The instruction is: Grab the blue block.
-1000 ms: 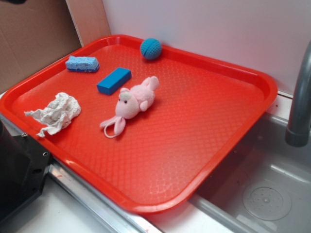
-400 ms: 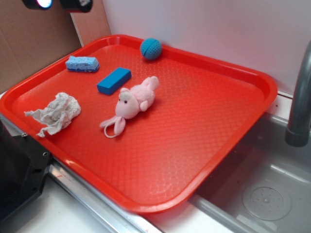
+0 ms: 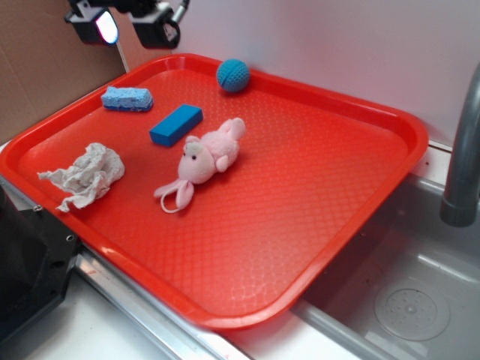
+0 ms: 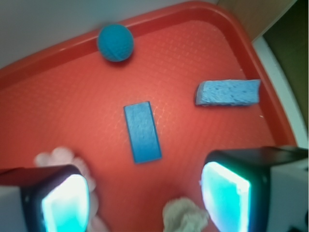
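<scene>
While the exterior view takes in the whole red tray (image 3: 315, 225) lying tilted over a grey sink (image 3: 405, 300), with a grey faucet pipe (image 3: 465, 150) at 3 o'clock and a brown cardboard panel (image 3: 45, 67) at 10 o'clock, the wrist view shows only the tray's far corner (image 4: 203, 19) from above. The hand (image 3: 125, 22) hangs at 11 o'clock in the exterior view, above the tray's far left rim and clear of everything on it; there only its two dark tips show, one glowing pale. The wrist view makes its state plain: the hand (image 4: 145, 200) is spread wide, its two lit fingers (image 4: 224, 198) standing well apart at the lower edge with nothing between them. The pink plush toy (image 3: 206, 161) lies near the tray's middle in the exterior view, but the wrist view catches only a blurred pink edge (image 4: 60, 159) of it. A crumpled white cloth (image 3: 86, 174) sits at 9 o'clock. The blue block (image 3: 176, 124) lies flat just beside the toy at its 11 o'clock, not touching it; from the wrist it is a long blue brick (image 4: 142, 131) near the centre, above the gap of the fingers. The pale blue sponge (image 3: 127, 98) lies near the block at its 10 o'clock, and the teal ball (image 3: 233, 75) rests against the far rim.
</scene>
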Tool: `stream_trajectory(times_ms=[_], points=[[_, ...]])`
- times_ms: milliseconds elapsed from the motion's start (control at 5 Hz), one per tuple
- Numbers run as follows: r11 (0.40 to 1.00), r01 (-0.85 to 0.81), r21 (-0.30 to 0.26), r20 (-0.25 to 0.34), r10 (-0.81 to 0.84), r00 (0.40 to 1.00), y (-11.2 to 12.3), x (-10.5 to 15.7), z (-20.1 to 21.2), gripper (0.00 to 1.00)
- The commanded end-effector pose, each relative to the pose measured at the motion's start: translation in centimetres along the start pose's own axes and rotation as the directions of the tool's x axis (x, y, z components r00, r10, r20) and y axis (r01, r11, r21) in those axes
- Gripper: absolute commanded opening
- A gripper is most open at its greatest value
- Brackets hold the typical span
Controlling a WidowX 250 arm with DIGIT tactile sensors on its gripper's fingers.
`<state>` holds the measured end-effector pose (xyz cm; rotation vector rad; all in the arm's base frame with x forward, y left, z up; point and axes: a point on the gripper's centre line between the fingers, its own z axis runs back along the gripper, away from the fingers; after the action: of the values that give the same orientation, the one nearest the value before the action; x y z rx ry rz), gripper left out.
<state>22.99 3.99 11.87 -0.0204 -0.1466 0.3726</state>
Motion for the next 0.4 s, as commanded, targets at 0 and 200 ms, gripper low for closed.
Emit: stream_trajectory(times_ms=[0, 200], points=[[1.000, -0.005, -0.004, 0.029, 0.005, 1.000, 0.7, 1.2, -3.1, 1.00], [1.000, -0.003, 0.004, 0.000, 0.003, 1.000, 1.0, 1.5, -5.4, 1.00]])
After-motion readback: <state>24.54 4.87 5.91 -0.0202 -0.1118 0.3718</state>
